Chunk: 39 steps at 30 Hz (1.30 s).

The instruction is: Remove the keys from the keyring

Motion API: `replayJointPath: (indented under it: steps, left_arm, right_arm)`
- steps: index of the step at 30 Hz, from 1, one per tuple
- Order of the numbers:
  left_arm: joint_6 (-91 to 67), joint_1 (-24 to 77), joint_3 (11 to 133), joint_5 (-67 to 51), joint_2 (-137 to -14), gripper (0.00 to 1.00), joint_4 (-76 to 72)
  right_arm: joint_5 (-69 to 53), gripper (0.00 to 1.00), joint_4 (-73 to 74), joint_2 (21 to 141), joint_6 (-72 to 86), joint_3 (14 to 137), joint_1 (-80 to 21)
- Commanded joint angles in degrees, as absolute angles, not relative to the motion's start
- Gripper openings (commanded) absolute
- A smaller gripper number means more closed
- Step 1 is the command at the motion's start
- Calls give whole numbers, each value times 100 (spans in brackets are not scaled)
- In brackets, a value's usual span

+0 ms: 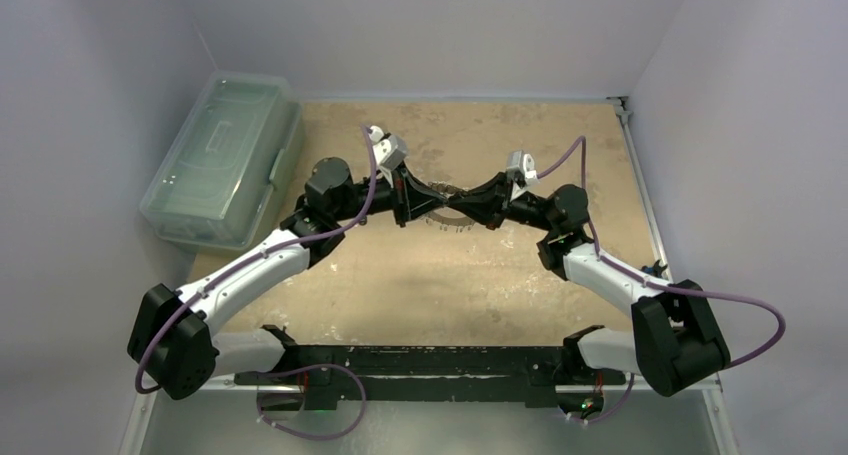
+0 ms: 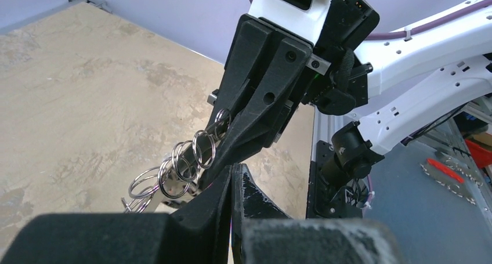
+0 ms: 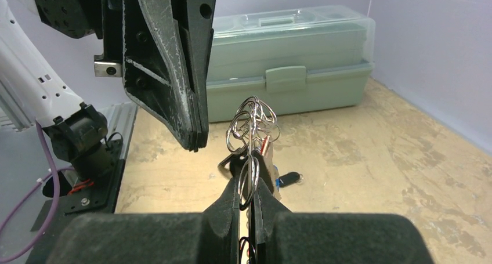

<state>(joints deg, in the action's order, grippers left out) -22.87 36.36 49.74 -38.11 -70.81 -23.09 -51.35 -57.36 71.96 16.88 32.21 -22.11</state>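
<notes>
The right jaws pinch the keyring [image 3: 253,127], left jaws shut beside it.

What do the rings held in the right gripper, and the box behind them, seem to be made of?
The rings: thin metal wire, silvery and polished, judging by the bright glints along the loops. The box: most likely plastic, pale green and half see-through, since its inner ridges show through the lid, and the latch and handle look moulded.
</notes>
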Motion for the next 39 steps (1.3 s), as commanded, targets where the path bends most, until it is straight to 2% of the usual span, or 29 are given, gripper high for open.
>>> replayJointPath:
  steps: [1,5,7,9,12,22,27,32,39]
  left_arm:
    - [-1997,3524,5263,-3951,-6875,0,-2611]
    - [-1921,3487,5396,-3997,-6875,2,-2387]
    - [-1915,3472,5412,-4007,-6829,8,-2162]
    - [-2064,3470,5264,-3931,-6775,19,-2052]
    - [-2295,3439,5110,-3583,-6718,25,-2042]
    - [-2860,3287,5171,-3440,-6947,22,-1860]
    - [-2958,3287,5210,-3369,-7022,24,-1917]
    - [-3023,3284,5293,-3262,-7071,31,-1879]
    - [-3190,3269,5344,-2998,-7057,33,-1671]
  right_arm:
    - [-5061,0,-6073,6987,1600,3392,-2228]
    - [-5100,0,-6158,6974,1639,3379,-2228]
    - [-5078,0,-6162,6953,1637,3390,-2231]
    - [-5040,0,-6110,6952,1597,3426,-2228]
    - [-4976,0,-5837,6961,1507,3545,-2228]
    - [-5036,0,-5888,6961,1752,3612,-2225]
    - [-5130,0,-6072,6971,1819,3552,-2229]
    - [-5163,0,-6194,6962,1846,3512,-2232]
    - [-5138,0,-6325,6952,1855,3450,-2226]
